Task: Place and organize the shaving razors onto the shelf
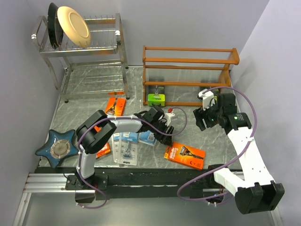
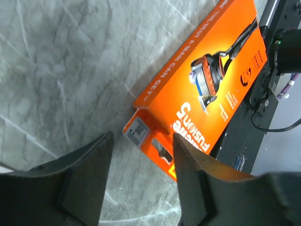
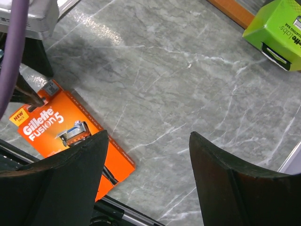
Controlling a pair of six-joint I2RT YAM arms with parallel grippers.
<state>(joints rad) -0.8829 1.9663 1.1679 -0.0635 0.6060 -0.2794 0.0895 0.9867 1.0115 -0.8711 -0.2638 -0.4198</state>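
Clutter sits mostly on the left half of the marble table (image 1: 136,89). There's a chrome dish rack (image 1: 84,56) with two plates (image 1: 73,26) in the back corner and a blue star-shaped dish (image 1: 57,147) near the front edge. Two orange razor packs (image 1: 120,107) lie in front of the rack, and pale blister cards (image 1: 124,147) are partly buried under the left arm (image 1: 117,127). Another orange pack (image 1: 104,149) peeks out under that arm's elbow, mostly hidden.

The wooden shelf (image 1: 188,70) stands at the back with one lime-green box (image 1: 156,99) at its bottom left. Can't tell if it's on the lowest tier or just in front.

The left gripper (image 2: 141,139) hangs spread and empty right over the corner of the Gillette Fusion5 pack (image 2: 207,89). The right gripper (image 3: 148,136) is spread wide too, holding nothing, over bare table between that pack and the shelf.
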